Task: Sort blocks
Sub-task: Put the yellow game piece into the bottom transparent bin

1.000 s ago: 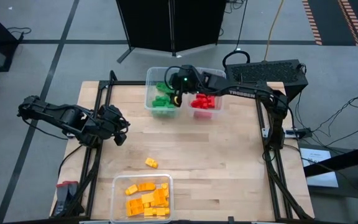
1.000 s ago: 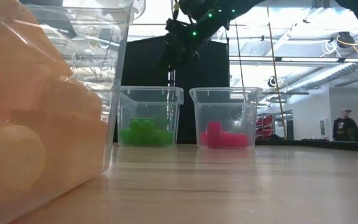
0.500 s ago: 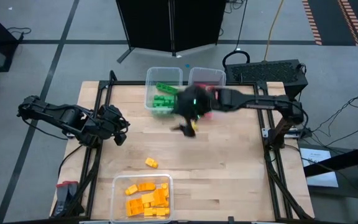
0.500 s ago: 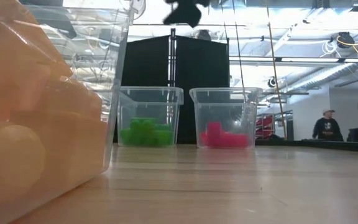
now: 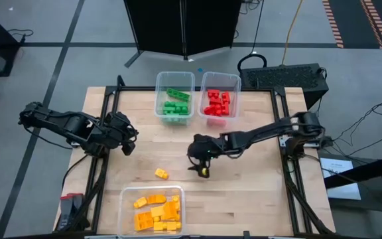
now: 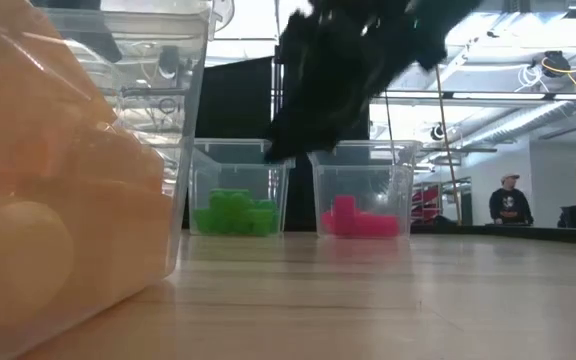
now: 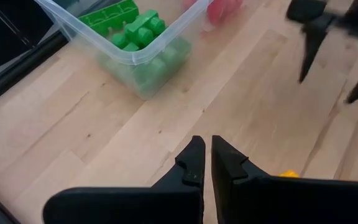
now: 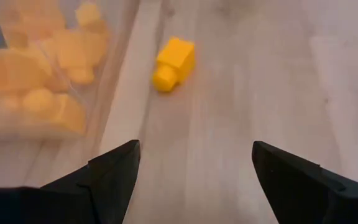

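Note:
One loose yellow block (image 5: 161, 174) lies flat on the wooden table (image 5: 244, 199), also seen in the right wrist view (image 8: 174, 62). My right gripper (image 5: 201, 164) hangs open above the table's middle, to the right of that block, with nothing between its fingers (image 8: 114, 174). My left gripper (image 5: 130, 141) waits shut at the table's left edge, holding nothing (image 7: 207, 163). Green blocks (image 5: 175, 103) fill the far left tub, red blocks (image 5: 217, 103) the tub beside it, and yellow blocks (image 5: 156, 212) the tub at the near edge.
The green tub (image 5: 174, 81) and the red tub (image 5: 220, 78) stand side by side at the far edge. The yellow tub (image 5: 126, 199) sits at the near edge, left of centre. A person (image 6: 509, 200) stands in the room beyond the table.
My right gripper has swung away from above the green tub, toward the table's near edge and down, and has turned. It now hangs over the table's middle near the loose yellow block. The loose yellow block has not moved.

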